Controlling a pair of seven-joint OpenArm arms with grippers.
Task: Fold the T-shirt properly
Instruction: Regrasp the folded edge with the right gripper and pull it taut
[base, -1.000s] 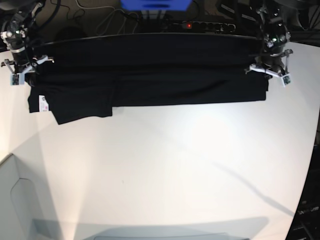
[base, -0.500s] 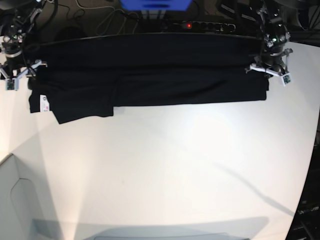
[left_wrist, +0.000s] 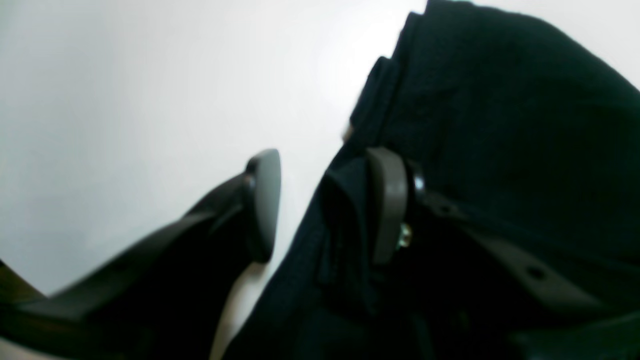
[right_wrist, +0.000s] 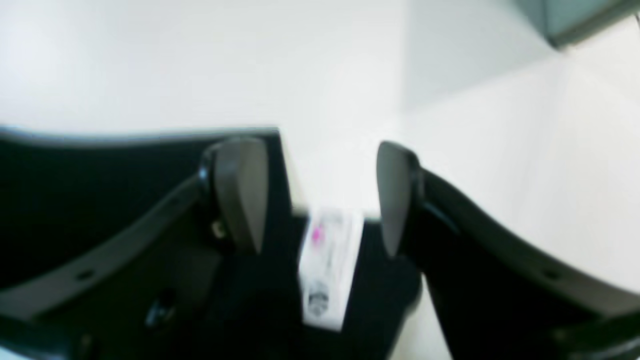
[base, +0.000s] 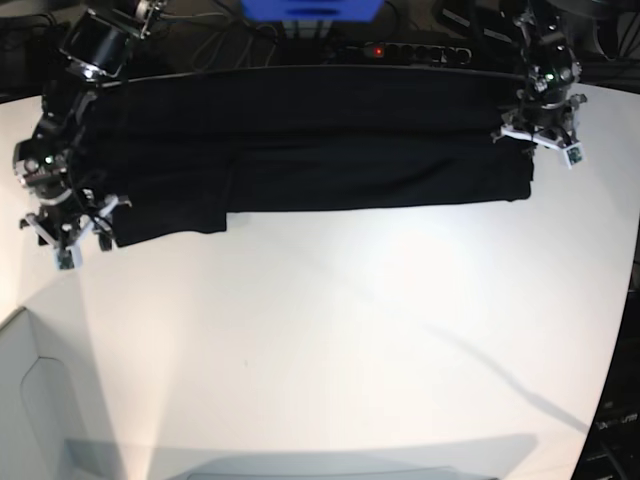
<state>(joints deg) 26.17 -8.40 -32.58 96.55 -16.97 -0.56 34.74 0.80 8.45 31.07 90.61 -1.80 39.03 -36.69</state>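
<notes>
The black T-shirt lies in a long folded band across the back of the white table, plain side up. My right gripper hangs over the shirt's front left corner. In the right wrist view it is open, with the white label on black cloth below the gap. My left gripper is at the shirt's right end. In the left wrist view it is open, with the folded cloth edge between the fingers and one finger over the shirt.
A power strip with a red light, cables and a blue object sit behind the table's back edge. A pale box corner stands at the front left. The table's curved edge runs down the right side.
My right gripper has moved from the shirt's back left corner forward to the front left corner over the label. My left gripper has stayed at the right end.
</notes>
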